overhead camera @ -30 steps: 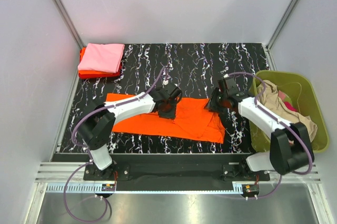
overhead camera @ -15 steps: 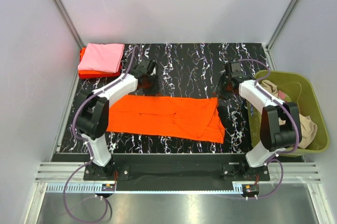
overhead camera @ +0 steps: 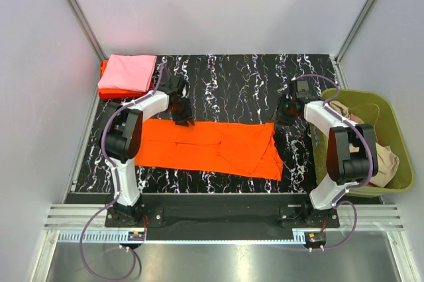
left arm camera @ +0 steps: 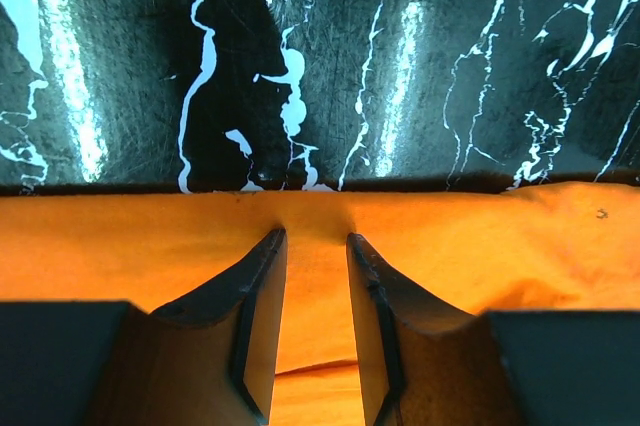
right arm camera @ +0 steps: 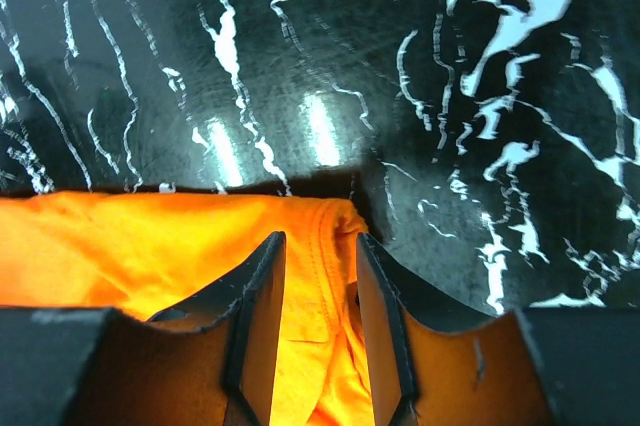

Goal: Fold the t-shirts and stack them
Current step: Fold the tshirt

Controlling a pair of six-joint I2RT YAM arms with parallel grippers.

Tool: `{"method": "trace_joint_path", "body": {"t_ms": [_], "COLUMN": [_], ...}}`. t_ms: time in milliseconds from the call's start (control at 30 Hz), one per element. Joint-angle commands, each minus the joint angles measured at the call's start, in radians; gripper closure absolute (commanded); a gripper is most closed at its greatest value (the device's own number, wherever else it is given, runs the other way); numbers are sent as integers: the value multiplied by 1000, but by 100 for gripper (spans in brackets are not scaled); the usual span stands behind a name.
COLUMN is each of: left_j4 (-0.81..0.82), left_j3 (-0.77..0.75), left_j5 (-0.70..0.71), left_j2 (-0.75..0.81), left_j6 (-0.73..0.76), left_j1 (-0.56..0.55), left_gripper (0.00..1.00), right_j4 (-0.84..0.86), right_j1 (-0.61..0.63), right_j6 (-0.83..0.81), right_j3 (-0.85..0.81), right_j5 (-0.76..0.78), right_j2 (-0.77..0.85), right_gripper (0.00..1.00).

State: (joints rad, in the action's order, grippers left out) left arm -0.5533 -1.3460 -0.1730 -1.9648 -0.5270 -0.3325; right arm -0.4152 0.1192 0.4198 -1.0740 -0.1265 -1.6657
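Observation:
A bright orange t-shirt (overhead camera: 212, 146) lies as a long flat band across the black marbled table (overhead camera: 232, 83). My left gripper (overhead camera: 181, 119) is at the shirt's far edge, left of centre. In the left wrist view the left gripper (left arm camera: 312, 236) has its jaws part open over the smooth edge of the orange cloth (left arm camera: 500, 246). My right gripper (overhead camera: 282, 114) is at the shirt's far right corner. In the right wrist view the right gripper (right arm camera: 320, 238) has its jaws nearly closed round the stitched hem of the orange cloth (right arm camera: 130, 246).
A folded light pink shirt (overhead camera: 127, 72) lies on a red-orange one (overhead camera: 109, 92) at the far left corner. The olive-green basket (overhead camera: 358, 94) stands off the right edge and holds a beige shirt (overhead camera: 344, 126) and a bit of magenta cloth. White walls stand close on three sides.
Both grippers moved from over the orange shirt to its far edge. The left one went far and left, then came down onto the edge.

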Motion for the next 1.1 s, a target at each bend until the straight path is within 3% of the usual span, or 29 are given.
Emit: {"method": "trace_joint_path", "body": {"t_ms": [0, 533, 700, 867, 1000, 1033, 1067], "left_j4": [35, 52, 53, 58, 61, 61, 61], "left_j3": [-21, 1, 7, 15, 18, 19, 24], "left_j5": [-34, -25, -17, -25, -17, -11, -10], "left_j2": [-8, -36, -34, -34, -35, -36, -36], "left_j6": [16, 21, 24, 16, 18, 16, 18], "left_j1": [12, 20, 21, 23, 21, 21, 21], "left_gripper": [64, 65, 65, 65, 65, 65, 65], "right_j4": [90, 136, 136, 135, 147, 145, 148], "right_j1": [-7, -6, -7, -7, -6, -7, -7], "right_j6": [-41, -35, -29, -21, -18, -13, -7], "right_j3": [23, 60, 78, 86, 92, 98, 103], "right_j5": [-73, -71, -55, -56, -53, -41, -7], "right_j2": [4, -14, -2, -5, 3, 4, 12], "right_gripper": [58, 65, 58, 57, 74, 84, 87]}}
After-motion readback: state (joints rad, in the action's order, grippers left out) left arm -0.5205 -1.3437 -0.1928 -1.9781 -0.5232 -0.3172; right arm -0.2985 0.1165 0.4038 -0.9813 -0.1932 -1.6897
